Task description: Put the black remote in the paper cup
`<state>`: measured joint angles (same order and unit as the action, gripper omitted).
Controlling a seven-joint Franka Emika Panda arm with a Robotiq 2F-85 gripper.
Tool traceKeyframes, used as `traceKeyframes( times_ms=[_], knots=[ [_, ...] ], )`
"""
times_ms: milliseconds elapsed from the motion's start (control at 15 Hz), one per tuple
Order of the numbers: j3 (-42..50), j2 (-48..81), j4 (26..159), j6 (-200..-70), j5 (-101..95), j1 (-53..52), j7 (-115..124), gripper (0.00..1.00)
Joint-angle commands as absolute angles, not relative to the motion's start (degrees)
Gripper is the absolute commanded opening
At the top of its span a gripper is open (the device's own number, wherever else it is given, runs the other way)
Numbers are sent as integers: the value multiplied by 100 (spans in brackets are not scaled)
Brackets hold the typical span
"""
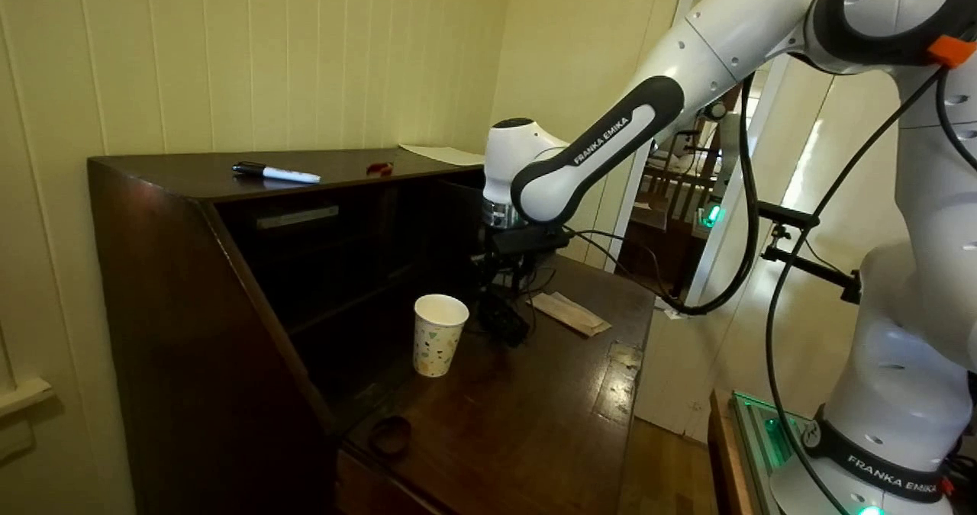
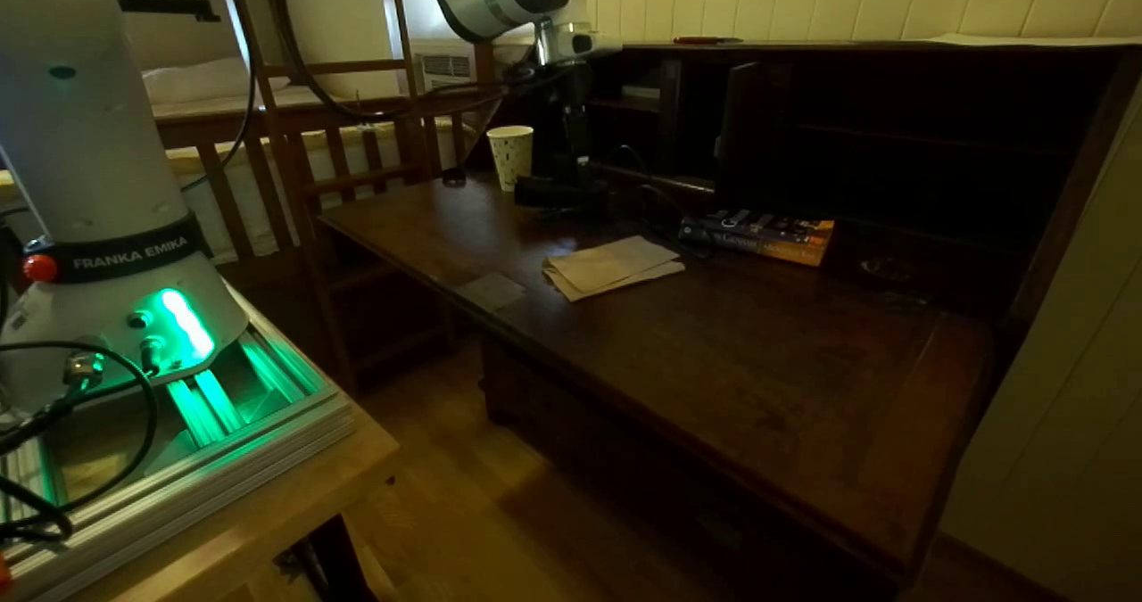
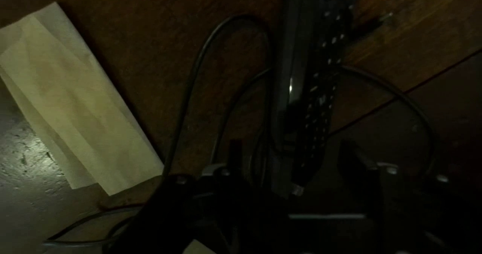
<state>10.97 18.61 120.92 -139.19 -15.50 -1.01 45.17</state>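
Looking down from the wrist in dim light, we see the gripper (image 3: 290, 145) with its two fingers parted, one to either side of the near end of the button-studded black remote (image 3: 316, 81); a dark gap shows along both its sides, so we take it as not held. The remote's long axis runs out ahead from between the fingers, its far end leaning slightly to the right of that view, and crosses the line joining the fingertips almost squarely. In both exterior views, the speckled paper cup (image 1: 439, 339) stands upright just beside the gripper, on the side away from the folded tan paper (image 3: 75, 96). We judge that the fingers should close across the remote's narrow width before its length is tipped upright over the cup. How deep the fingertips reach around it, we cannot tell.
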Motion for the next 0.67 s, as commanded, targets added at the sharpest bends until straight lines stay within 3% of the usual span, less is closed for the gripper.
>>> traceKeyframes(
  times_ms=[0,600],
  knots=[
    [1102,1425,11981,-13124,-1407,-187,4838,98],
    [759,1314,11870,-12414,-1334,-81,4655,100]
  ],
)
